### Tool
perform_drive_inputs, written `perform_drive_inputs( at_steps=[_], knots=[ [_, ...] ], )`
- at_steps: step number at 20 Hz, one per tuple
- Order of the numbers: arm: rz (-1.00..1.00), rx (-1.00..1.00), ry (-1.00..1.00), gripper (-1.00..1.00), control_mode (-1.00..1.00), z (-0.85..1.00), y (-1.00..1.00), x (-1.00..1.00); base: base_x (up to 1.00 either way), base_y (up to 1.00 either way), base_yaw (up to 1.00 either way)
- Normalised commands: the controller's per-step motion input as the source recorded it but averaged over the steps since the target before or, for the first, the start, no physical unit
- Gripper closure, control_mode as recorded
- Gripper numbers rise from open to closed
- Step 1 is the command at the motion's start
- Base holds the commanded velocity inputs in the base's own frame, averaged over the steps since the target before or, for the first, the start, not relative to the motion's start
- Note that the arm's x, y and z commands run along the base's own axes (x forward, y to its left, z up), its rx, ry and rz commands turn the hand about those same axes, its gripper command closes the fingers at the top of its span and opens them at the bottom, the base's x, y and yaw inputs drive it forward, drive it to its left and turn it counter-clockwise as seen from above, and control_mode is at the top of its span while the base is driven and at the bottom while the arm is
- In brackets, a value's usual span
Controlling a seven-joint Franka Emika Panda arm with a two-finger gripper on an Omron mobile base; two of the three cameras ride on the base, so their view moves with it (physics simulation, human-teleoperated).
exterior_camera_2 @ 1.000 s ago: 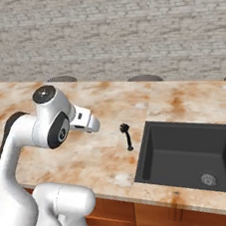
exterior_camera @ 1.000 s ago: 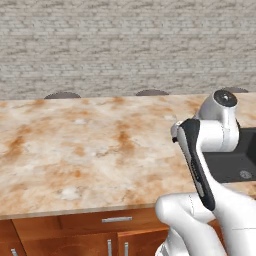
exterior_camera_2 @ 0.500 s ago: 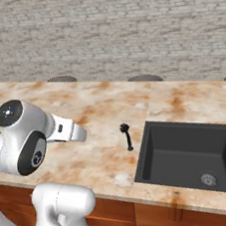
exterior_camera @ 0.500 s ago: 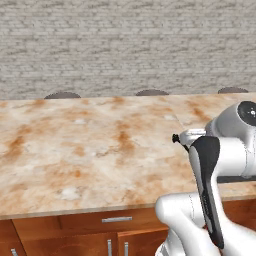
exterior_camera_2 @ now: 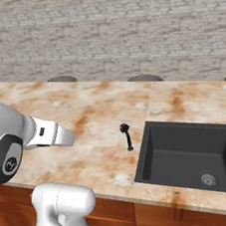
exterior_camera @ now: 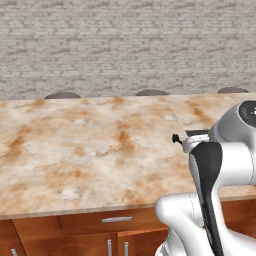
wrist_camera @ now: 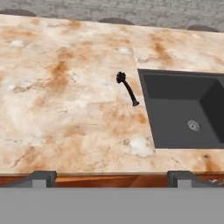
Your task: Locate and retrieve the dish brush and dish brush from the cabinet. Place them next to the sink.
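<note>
Gripper (wrist_camera: 111,177) spread wide, empty, low in frame; a careless arm swing could knock the placed dish brush (wrist_camera: 127,88) into the sink (wrist_camera: 183,111).

A rendered domestic kitchen. A long counter (exterior_camera_2: 95,112) of orange-and-cream marbled stone is running across the scene, and a dark grey rectangular sink (exterior_camera_2: 190,156), with a round drain (wrist_camera: 193,125) in its floor, is sitting recessed into it. A small black dish brush (exterior_camera_2: 127,135) is lying on the stone just beside the sink's left edge. Below the counter's front edge, reddish-brown wooden drawer fronts (exterior_camera: 85,235) with silver bar handles (exterior_camera: 116,219) are showing. Behind the sink, across the counter, a grey brick wall (exterior_camera_2: 124,28) is rising, and the rounded dark tops of stools (exterior_camera: 152,92) are peeking over the counter's far edge.
</note>
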Motion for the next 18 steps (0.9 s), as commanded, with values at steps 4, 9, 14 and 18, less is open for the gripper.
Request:
perform_drive_inputs(
  at_steps=[4,9,14,18],
  knots=[
    [0.00,0.00,0.00,-1.00,-1.00,0.00,0.00,0.00,0.00,0.00,0.00],
    [0.00,0.00,0.00,-1.00,1.00,0.00,0.00,0.00,-0.01,-0.01,-0.21],
    [0.00,0.00,0.00,-1.00,1.00,0.00,0.00,0.00,0.00,0.00,-0.49],
    [0.00,0.00,0.00,-1.00,1.00,0.00,0.00,0.00,0.00,0.00,-0.50]
  ],
)
